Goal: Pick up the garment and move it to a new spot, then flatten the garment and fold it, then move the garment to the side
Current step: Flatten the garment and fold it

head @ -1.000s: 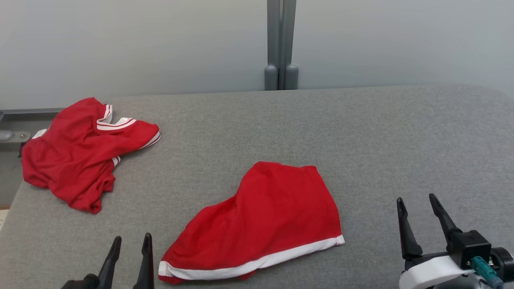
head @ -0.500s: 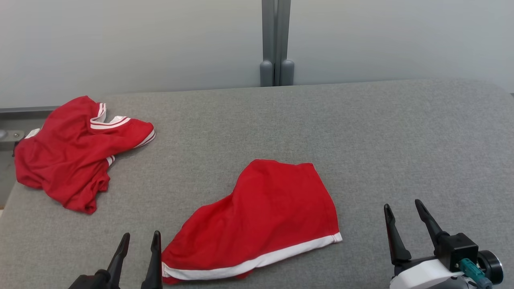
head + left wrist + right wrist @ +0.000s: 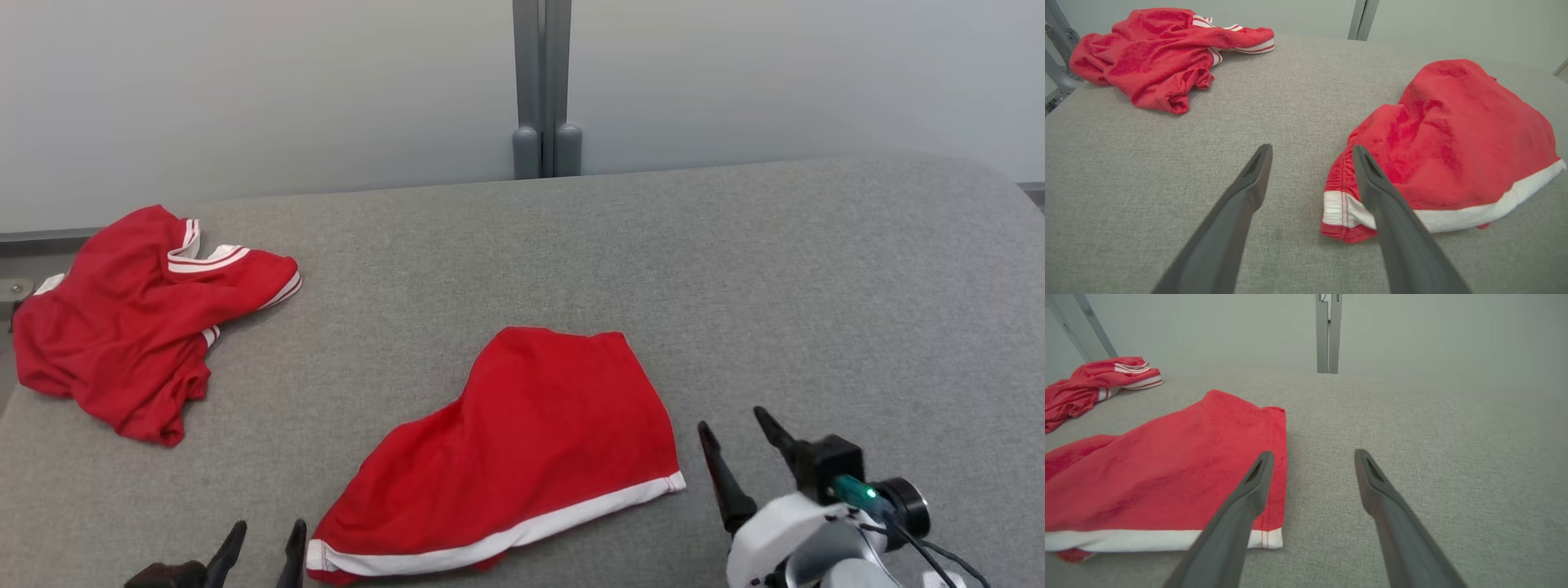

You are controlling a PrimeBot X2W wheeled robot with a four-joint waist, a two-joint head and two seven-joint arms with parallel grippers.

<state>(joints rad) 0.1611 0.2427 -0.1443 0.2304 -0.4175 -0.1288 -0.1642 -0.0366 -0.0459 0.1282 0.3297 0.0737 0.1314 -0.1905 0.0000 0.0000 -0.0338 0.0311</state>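
A red garment (image 3: 522, 449) with a white hem band lies folded flat at the table's front middle; it also shows in the left wrist view (image 3: 1453, 134) and the right wrist view (image 3: 1167, 477). My left gripper (image 3: 268, 535) stands open just left of its lower left corner, with nothing between the fingers (image 3: 1311, 149). My right gripper (image 3: 731, 420) is open beside the garment's right hem corner, and nothing is between its fingers either (image 3: 1313, 453). A second red garment (image 3: 131, 318) with white-striped trim lies crumpled at the far left.
The grey fabric table (image 3: 816, 286) stretches bare to the right and behind the folded garment. A grey post (image 3: 540, 90) rises against the pale wall past the far edge. The crumpled garment (image 3: 1163, 53) hangs near the table's left edge.
The head camera has turned, shifting the whole picture left. My right gripper has moved left, close to the garment's right hem corner. The left gripper sits lower in view. Both garments lie unmoved.
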